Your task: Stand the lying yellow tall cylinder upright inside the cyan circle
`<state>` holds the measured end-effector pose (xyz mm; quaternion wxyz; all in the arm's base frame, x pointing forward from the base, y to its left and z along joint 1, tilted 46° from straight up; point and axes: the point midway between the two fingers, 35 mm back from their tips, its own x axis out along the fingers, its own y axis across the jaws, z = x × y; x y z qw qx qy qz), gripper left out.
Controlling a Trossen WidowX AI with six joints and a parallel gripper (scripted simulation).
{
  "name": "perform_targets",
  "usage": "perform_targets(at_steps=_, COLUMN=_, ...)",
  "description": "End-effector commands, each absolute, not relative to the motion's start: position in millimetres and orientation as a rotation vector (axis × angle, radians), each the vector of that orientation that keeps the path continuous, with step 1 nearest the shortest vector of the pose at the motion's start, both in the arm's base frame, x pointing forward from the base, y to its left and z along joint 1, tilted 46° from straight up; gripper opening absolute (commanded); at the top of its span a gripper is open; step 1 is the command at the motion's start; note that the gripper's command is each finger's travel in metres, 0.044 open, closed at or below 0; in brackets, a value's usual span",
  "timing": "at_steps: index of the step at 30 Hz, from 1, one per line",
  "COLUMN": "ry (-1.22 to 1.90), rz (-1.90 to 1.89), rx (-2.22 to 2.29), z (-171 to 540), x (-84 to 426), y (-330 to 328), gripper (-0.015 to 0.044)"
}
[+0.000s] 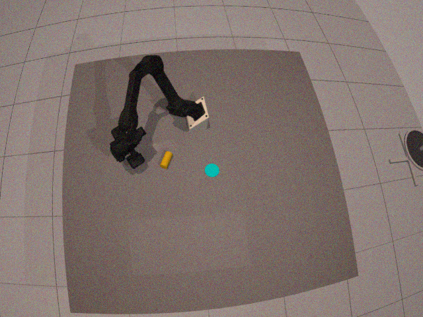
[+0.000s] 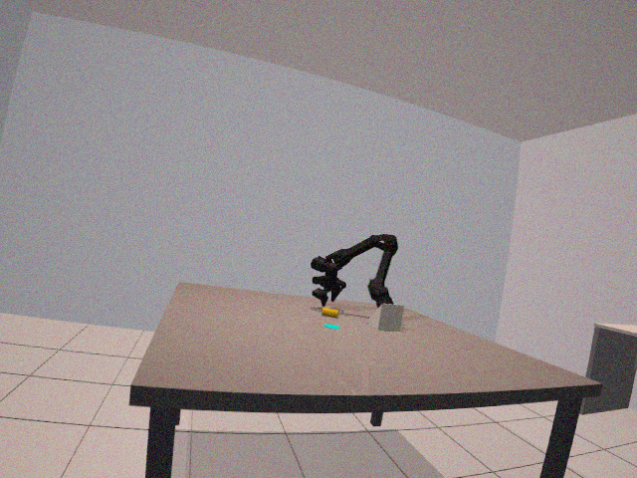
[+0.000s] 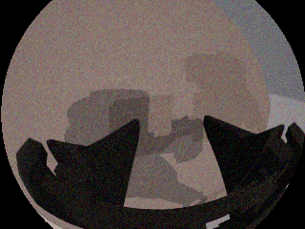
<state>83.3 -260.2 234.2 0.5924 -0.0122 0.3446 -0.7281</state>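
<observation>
Nothing of the task is done yet, judging by how things lie. The cylinder [image 1: 166,160] lies on its side on the worktop [image 1: 238,238], well apart from the circle [image 1: 211,170], which is bare. The end effector [image 1: 133,160] hangs near the cylinder on the side away from the circle, released, with nothing between its fingers. Grasping, carrying, uprighting, setting down, letting go and retreating all remain.

The top view gives the layout: end effector, cylinder and circle roughly in a row. The exterior view adds height, showing the end effector [image 2: 326,295] pointing down above the worktop, not touching the cylinder [image 2: 329,311]. The wrist view shows only the two spread fingers over bare worktop and shadows; the cylinder is outside it.
</observation>
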Motion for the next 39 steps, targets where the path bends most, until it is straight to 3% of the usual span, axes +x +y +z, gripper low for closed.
perform_targets(at_steps=1, ry=0.858, rz=-1.554, rx=-0.002, z=220.4, x=119.0, y=-242.3, gripper=0.0309)
perform_targets(at_steps=11, ry=1.054, rz=-1.254, rx=-0.001, z=192.1, x=177.5, y=-165.5, gripper=0.0309)
perform_targets(at_steps=22, ry=1.240, rz=-1.090, rx=-0.117, z=188.6, x=186.9, y=-85.7, gripper=0.0309)
perform_targets(at_steps=27, ry=1.247, rz=-1.084, rx=-0.120, z=183.7, x=187.4, y=-87.4, gripper=0.0309)
perform_targets(at_steps=39, ry=1.240, rz=-1.090, rx=-0.125, z=113.6, x=177.5, y=-162.3, gripper=0.0309)
